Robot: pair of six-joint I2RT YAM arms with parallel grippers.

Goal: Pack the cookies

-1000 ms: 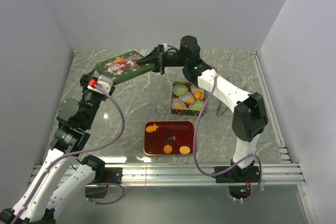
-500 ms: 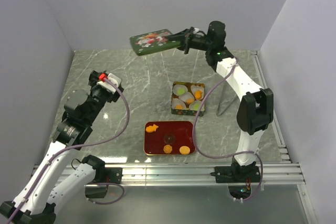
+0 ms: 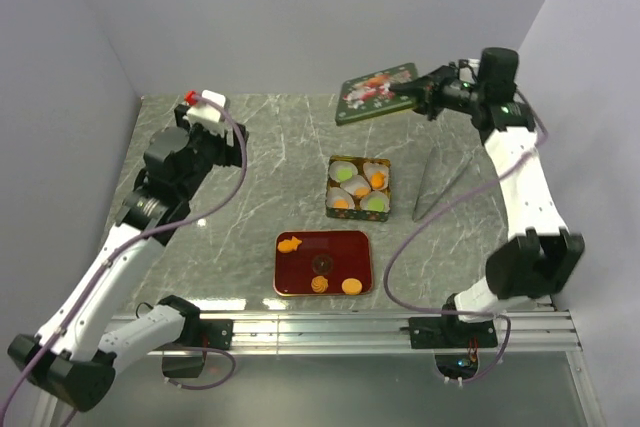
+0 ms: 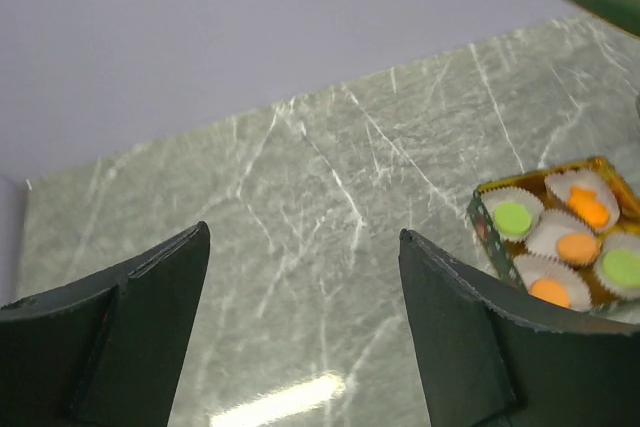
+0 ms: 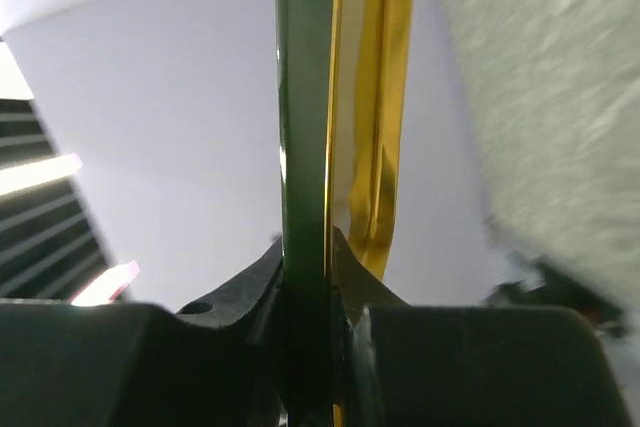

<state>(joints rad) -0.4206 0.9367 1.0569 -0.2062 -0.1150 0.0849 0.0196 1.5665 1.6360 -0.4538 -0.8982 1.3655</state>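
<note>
An open green tin (image 3: 333, 205) in the middle of the table holds white paper cups with green and orange cookies (image 3: 347, 175). In front of it, a red tray (image 3: 296, 277) carries an orange fish cookie (image 3: 289, 244), a brown one (image 3: 322, 265) and two orange ones (image 3: 351, 286). My right gripper (image 3: 425, 99) is shut on the edge of the tin's green lid (image 3: 378, 90), held in the air at the back right; the lid (image 5: 303, 97) stands edge-on between the jaws (image 5: 305, 247). My left gripper (image 4: 304, 232) is open and empty over bare table at the back left, with the tin (image 4: 480, 222) to its right.
Grey walls close in the table on the left, back and right. A metal rail (image 3: 400, 325) runs along the near edge by the arm bases. The right arm's cable (image 3: 400, 247) loops down past the tray's right side.
The right arm has carried the lid from the back left across to the back right. The left gripper has let go of the lid, opened wider and moved a little to the right.
</note>
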